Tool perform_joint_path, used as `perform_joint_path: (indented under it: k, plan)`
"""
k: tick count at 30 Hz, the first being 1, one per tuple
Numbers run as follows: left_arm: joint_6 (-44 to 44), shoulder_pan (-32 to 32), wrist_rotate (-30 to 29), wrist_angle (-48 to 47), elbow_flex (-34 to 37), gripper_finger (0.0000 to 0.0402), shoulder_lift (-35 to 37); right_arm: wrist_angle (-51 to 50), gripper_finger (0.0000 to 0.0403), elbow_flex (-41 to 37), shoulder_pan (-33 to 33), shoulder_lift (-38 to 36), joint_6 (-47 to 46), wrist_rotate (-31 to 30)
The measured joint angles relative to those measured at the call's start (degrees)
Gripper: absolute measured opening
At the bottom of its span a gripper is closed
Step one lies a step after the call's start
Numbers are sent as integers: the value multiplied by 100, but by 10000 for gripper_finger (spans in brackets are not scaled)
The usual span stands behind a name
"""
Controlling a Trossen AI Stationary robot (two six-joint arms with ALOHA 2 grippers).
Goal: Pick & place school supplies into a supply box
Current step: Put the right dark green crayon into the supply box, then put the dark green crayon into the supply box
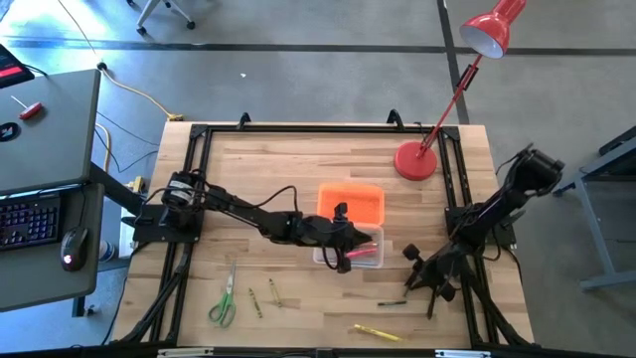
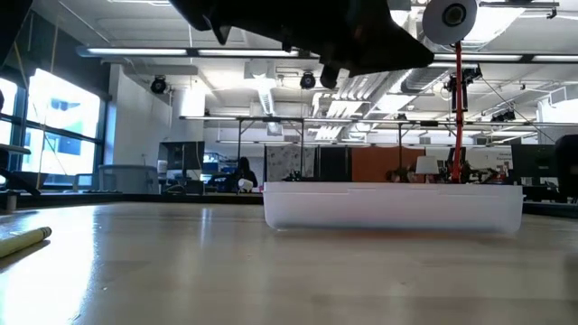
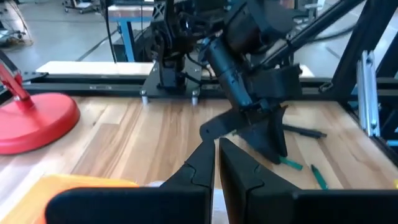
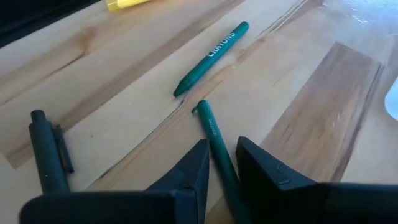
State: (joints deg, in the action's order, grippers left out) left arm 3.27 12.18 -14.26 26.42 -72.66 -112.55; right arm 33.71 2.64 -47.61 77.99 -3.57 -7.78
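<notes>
The right gripper (image 4: 217,163) sits at the table's four o'clock, fingers closing on a green pen (image 4: 219,155); the left gripper (image 1: 345,242), seemingly closed, hovers over the supply box (image 1: 352,203).

Only one piece of writing can be made out: pale capital letters run along the barrel of a green crayon (image 4: 211,57) lying on the counter (image 4: 124,93) in the right wrist view, and they appear to read "CRAYONS". The green pen (image 4: 217,149) beside it carries a small pale marking too faint to read.
</notes>
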Motion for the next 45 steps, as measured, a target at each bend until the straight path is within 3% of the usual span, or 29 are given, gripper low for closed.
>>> perform_joint_path:
  k: [7, 13, 17, 25, 30, 33, 37, 41, 45]
  plan:
    - [20, -25, 20, -87, -2, 53, 0, 299, 11, 53, 4, 442, 164, -48]
    - [85, -17, -1, -204, -1, 53, 102, 597, 11, 239, -7, 481, 98, -257]
    - [149, -17, -79, -348, -7, 53, 493, 593, 5, 558, 20, 191, 293, -766]
    - [-13, -19, -581, -1149, -13, 53, 1548, -782, 7, 1853, 737, 42, 940, -2119]
    - [1, -17, -688, -1809, -1, 53, 1972, -2312, 5, 2871, 1755, 231, -229, -2650]
    - [163, -7, -582, -2022, -15, 53, 2023, -2557, 10, 3203, 2293, 363, -762, -2513]
    - [535, -4, -471, -2530, -5, 53, 2046, -2503, 20, 3398, 2802, 542, -987, -1762]
    - [917, -4, -426, -3008, -6, 53, 2048, -2553, 35, 3398, 2978, 832, -888, -1069]
    - [1072, 32, -431, -3217, -6, 53, 2048, -2492, 56, 3399, 2918, 1176, -696, -964]
